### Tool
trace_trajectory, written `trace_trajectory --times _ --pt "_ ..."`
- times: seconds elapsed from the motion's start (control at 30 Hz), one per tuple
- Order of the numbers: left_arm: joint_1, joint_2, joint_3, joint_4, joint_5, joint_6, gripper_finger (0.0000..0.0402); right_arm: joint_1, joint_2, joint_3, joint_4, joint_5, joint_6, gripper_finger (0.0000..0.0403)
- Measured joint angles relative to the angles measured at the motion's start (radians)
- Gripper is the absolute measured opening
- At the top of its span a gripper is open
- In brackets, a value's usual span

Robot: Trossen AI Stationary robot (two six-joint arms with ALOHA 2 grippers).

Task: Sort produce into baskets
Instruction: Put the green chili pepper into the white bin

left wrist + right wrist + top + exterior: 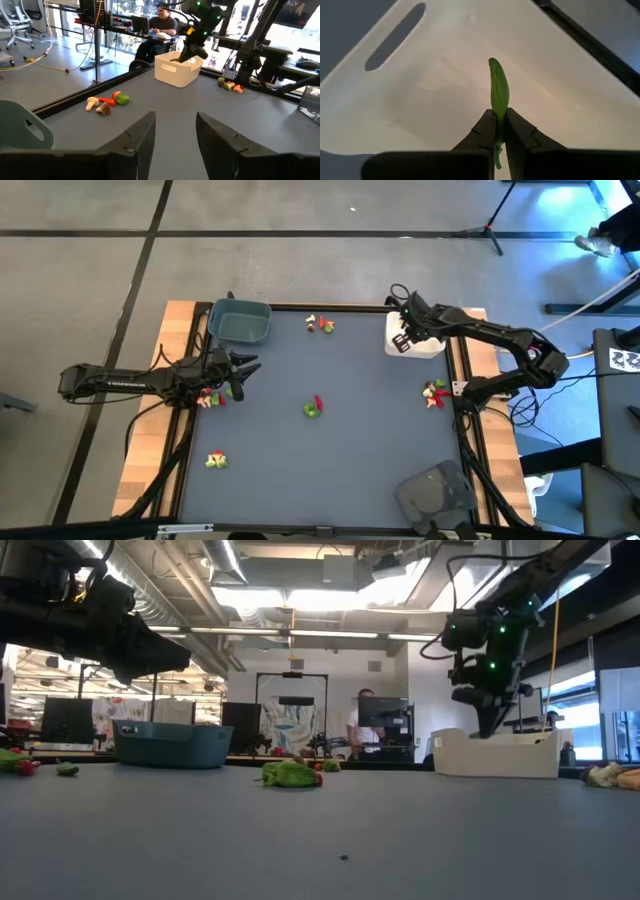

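A slim green pod-like vegetable (498, 92) is pinched at its stem end between the jaws of the right gripper (500, 131), and it hangs directly over the pale floor of the white tub (445, 95), which sits at the far right edge of the desk (360, 395). The step in hand looks like the drop: the piece is already inside the tub's outline, so the next move calls for little more than spreading the jaws and lifting clear of the wall. Only the right wrist view shows the vegetable plainly; from above the gripper's body covers it, and in the low view the right arm merely dips behind the tub's rim. The left gripper (238, 367) hovers with its jaws spread and nothing between them near a small produce cluster (210, 397) beside the blue-grey tub (240, 322). Other clusters lie at the middle (314, 407), the far edge (319, 324), the near left (216, 460) and the right edge (434, 393), probably unsorted. The dark grey tray (434, 492) sits near right.
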Motion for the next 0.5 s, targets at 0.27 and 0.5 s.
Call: trace_trajectory --times 0.27,0.5 --pt "0.0 0.0 0.0 0.0 0.0 0.005 0.0138 0.001 0.0 -0.014 0.004 -0.019 0.0 0.0036" --pt "0.0 0.0 0.0 0.0 0.0 0.009 0.0138 0.002 0.0 0.004 0.002 -0.016 -0.028 0.0123"
